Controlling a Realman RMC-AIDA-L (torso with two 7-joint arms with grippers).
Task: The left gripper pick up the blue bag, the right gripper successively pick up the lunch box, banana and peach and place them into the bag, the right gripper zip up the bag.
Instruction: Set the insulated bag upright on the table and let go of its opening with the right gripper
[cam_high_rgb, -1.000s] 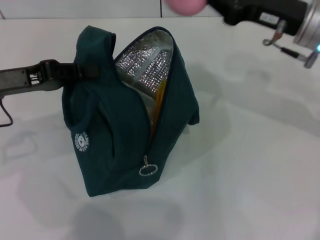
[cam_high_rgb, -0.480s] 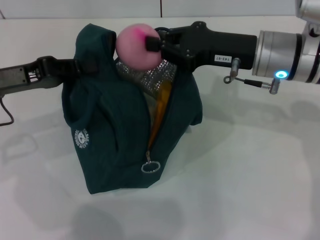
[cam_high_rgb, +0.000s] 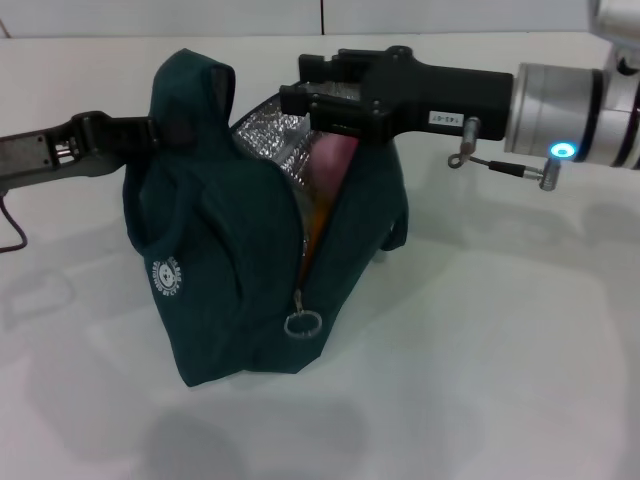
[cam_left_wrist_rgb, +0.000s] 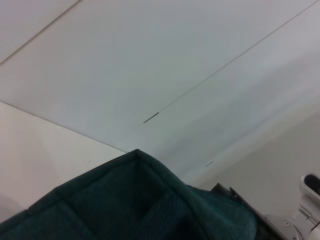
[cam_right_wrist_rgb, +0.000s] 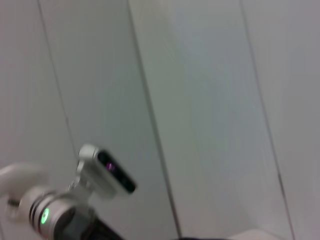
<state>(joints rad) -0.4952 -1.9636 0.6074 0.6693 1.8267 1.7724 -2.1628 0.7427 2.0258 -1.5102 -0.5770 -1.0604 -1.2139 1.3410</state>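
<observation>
Holding the blue bag (cam_high_rgb: 230, 250) upright by its far-left handle, our left gripper (cam_high_rgb: 150, 135) stays clamped; right gripper (cam_high_rgb: 325, 105) spreads above the peach (cam_high_rgb: 330, 165) inside. Withdrawal may snag the lining.

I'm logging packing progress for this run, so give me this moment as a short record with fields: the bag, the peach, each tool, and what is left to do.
bag: blue bag upright on the white table, mouth open, foil lining showing
zip: ring zip pull low on the front, zip not closed
peach: pink peach inside the bag mouth, partly hidden
left tool: left tool at the bag's upper edge, holding it
right tool: right tool over the bag opening, above the peach; grip unclear
remaining: zip up the bag
</observation>
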